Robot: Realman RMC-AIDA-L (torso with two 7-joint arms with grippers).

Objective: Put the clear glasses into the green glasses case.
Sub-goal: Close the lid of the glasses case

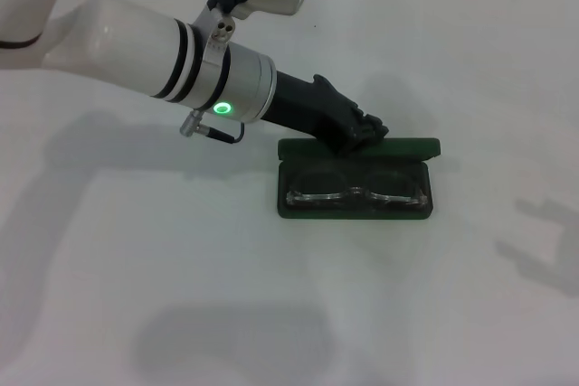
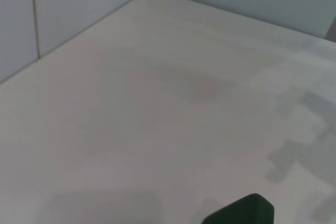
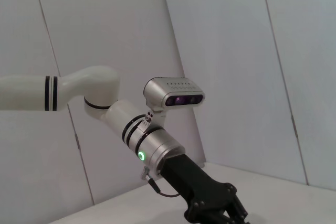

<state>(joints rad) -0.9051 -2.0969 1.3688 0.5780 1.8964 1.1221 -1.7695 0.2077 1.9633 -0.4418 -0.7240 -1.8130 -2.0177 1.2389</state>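
The green glasses case (image 1: 355,212) lies open right of the table's middle, its lid (image 1: 407,146) raised along the far side. The clear glasses (image 1: 357,194) rest inside the case's lower half, lens toward the front. My left gripper (image 1: 366,129) reaches in from the left and sits at the lid's far upper edge, touching or just above it. The left wrist view catches only one green corner of the case (image 2: 247,211). In the right wrist view the left arm and its black gripper (image 3: 218,211) show from afar. The right gripper is out of view.
The white table (image 1: 181,268) spreads around the case, with pale walls (image 2: 79,3) meeting its far corner. A shadow (image 1: 543,241) falls on the table at the right edge.
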